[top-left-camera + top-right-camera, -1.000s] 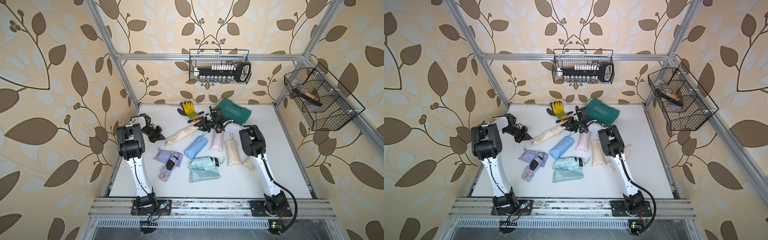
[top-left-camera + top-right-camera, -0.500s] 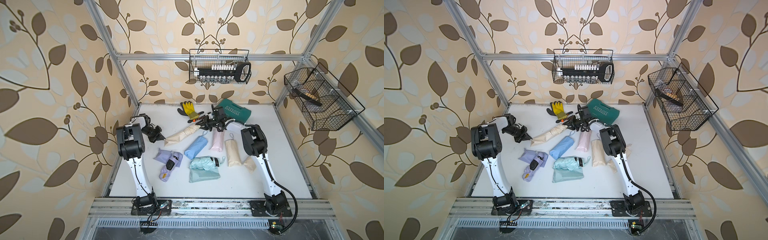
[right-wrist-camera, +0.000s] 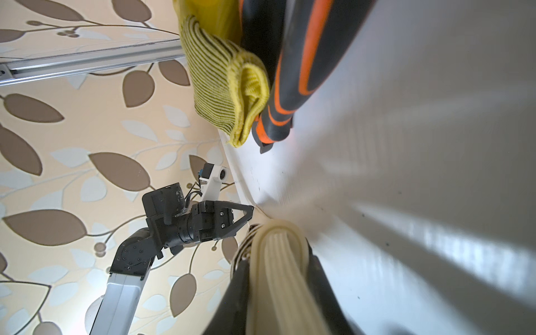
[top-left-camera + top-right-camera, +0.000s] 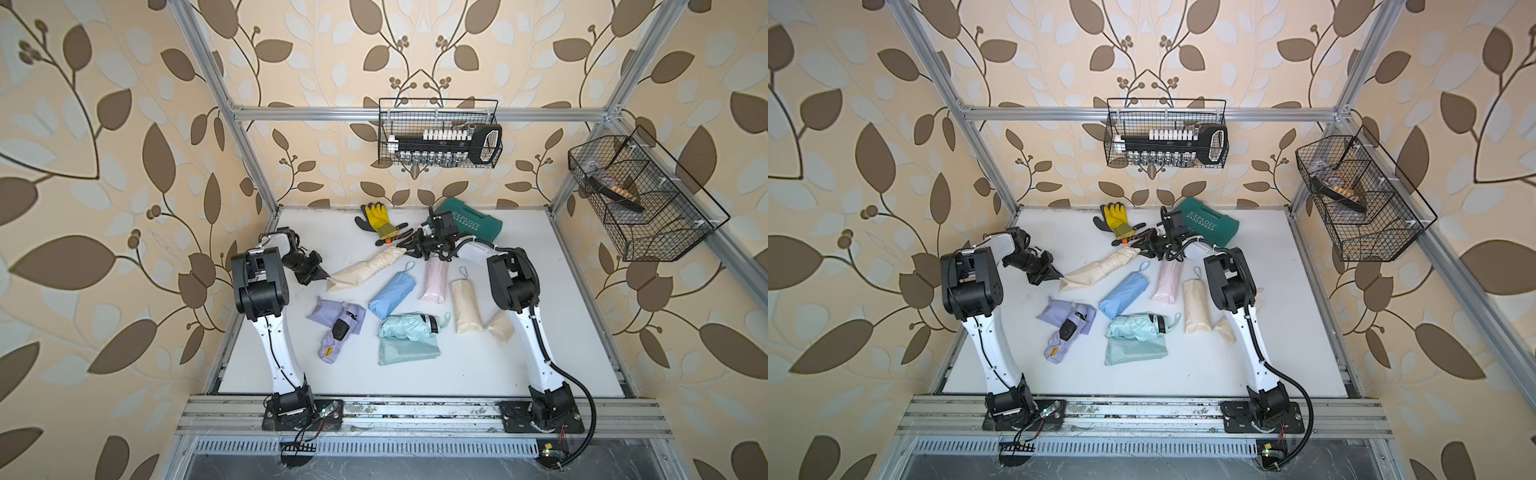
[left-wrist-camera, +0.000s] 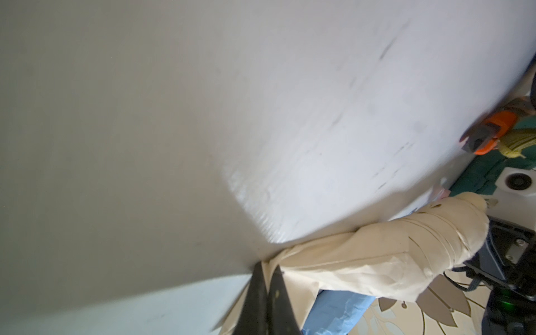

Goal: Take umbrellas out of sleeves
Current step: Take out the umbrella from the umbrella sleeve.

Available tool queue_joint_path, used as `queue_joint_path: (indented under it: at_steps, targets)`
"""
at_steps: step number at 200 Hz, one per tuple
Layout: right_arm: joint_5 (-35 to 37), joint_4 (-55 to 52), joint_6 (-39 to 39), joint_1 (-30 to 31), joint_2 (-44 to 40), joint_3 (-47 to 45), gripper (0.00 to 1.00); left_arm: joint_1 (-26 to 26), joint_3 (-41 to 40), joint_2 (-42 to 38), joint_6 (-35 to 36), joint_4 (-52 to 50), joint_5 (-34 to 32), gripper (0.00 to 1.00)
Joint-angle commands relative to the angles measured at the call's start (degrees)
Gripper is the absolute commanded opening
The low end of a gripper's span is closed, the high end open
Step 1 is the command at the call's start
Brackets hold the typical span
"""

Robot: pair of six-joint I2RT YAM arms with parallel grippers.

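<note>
On the tabletop point(image 4: 478, 374), left jaws pinched the beige sleeve point(image 4: 349, 278), right jaws the umbrella point(image 4: 386, 255); pulling straight apart seemed best.

Pleated cloth umbrella point(image 4: 384, 258), smooth matt cloth sleeve point(image 4: 347, 279) (creased), white table point(image 4: 478, 374) faintly glossy

Robot lab test cell, alu frame point(image 4: 311, 112), leaf wallpaper walls point(image 4: 104, 166), 2 wire baskets point(image 4: 440, 137), white table point(image 4: 561, 332)
</note>
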Motion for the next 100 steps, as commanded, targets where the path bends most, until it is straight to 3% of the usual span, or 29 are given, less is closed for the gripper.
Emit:
queue_joint_path:
  at_steps: [1, 100]
  targets:
    - [0.77, 0.24, -1.13, -1.10, -3.24, -1.13, 0.00, 1.02, -0.92, -2.82, -0.13, -0.11, -1.63, 0.00]
    - [-0.19, 2.89, 0.91, -2.32, -5.68, -1.17, 0.00, 1.96, -1.80, -3.23, -0.71, 0.31, -1.30, 0.00]
